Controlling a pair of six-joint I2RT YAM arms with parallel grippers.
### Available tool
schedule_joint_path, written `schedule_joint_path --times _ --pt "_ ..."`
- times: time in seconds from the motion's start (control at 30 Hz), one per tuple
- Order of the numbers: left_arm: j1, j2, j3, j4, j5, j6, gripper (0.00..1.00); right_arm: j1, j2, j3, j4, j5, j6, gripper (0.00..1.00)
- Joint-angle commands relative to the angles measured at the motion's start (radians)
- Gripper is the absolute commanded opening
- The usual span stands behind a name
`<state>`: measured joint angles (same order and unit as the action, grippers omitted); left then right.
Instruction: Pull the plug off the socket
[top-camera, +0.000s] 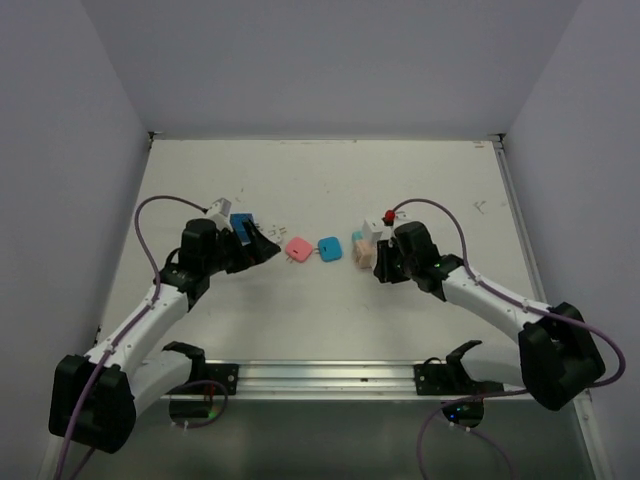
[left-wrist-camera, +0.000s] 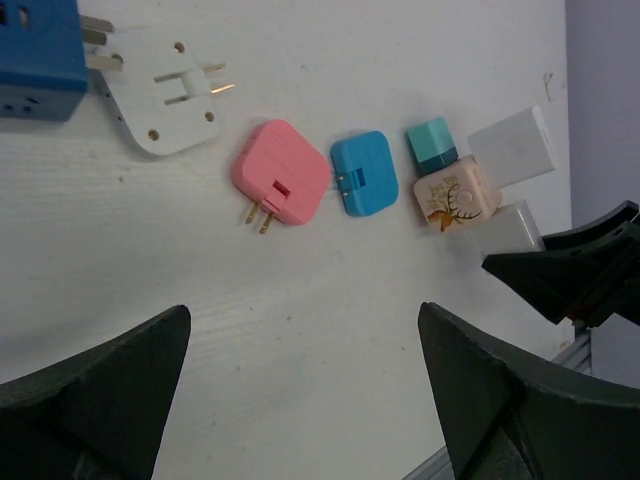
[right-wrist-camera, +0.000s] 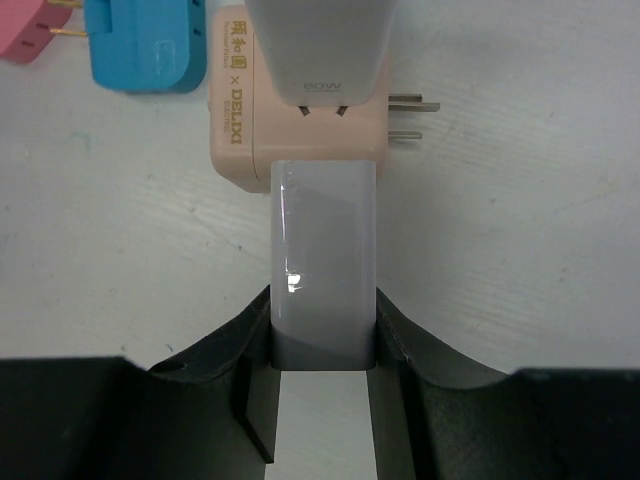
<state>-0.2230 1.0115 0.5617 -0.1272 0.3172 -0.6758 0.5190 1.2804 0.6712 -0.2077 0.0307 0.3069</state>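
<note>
A peach socket cube (right-wrist-camera: 240, 110) lies on the table right of centre, and it also shows in the top view (top-camera: 362, 256). A white plug (right-wrist-camera: 325, 250) sticks out of its near side. My right gripper (right-wrist-camera: 322, 325) is shut on that plug's near end, one finger on each side; in the top view the gripper (top-camera: 381, 263) sits just right of the cube. A second white charger (right-wrist-camera: 320, 45) sits in the cube's top face. My left gripper (left-wrist-camera: 303, 315) is open and empty above bare table, left of the cube (left-wrist-camera: 455, 193).
A pink plug (top-camera: 298, 248) and a blue plug (top-camera: 330, 248) lie between the arms. A blue socket block (top-camera: 241, 227) and a white adapter (top-camera: 218, 210) lie by the left gripper. A small teal block (left-wrist-camera: 433, 143) touches the cube. The red tip in the top view is the end of my right arm's cable.
</note>
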Motion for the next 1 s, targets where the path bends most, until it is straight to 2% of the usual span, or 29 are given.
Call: schedule_joint_path --times 0.0,0.07,0.13,0.47,0.77,0.97 --pt "-0.093 -0.048 -0.034 0.11 0.033 -0.178 0.99 0.009 -0.122 -0.054 0.106 -0.083 0.046 0.0" --pt "-0.18 -0.047 -0.042 0.152 -0.029 -0.229 1.0 0.01 -0.191 -0.096 0.111 -0.118 0.067 0.0" --pt "-0.22 -0.031 -0.052 0.187 -0.053 -0.281 0.99 0.012 -0.243 -0.126 0.119 -0.165 0.078 0.0" --pt "-0.473 0.076 -0.072 0.285 -0.266 -0.427 0.99 0.045 -0.302 -0.191 0.14 -0.259 0.086 0.0" --pt "-0.582 0.225 -0.06 0.36 -0.354 -0.593 0.95 0.102 -0.294 -0.228 0.188 -0.252 0.11 0.0" --pt "-0.641 0.355 -0.08 0.538 -0.383 -0.668 0.93 0.115 -0.285 -0.242 0.238 -0.238 0.155 0.0"
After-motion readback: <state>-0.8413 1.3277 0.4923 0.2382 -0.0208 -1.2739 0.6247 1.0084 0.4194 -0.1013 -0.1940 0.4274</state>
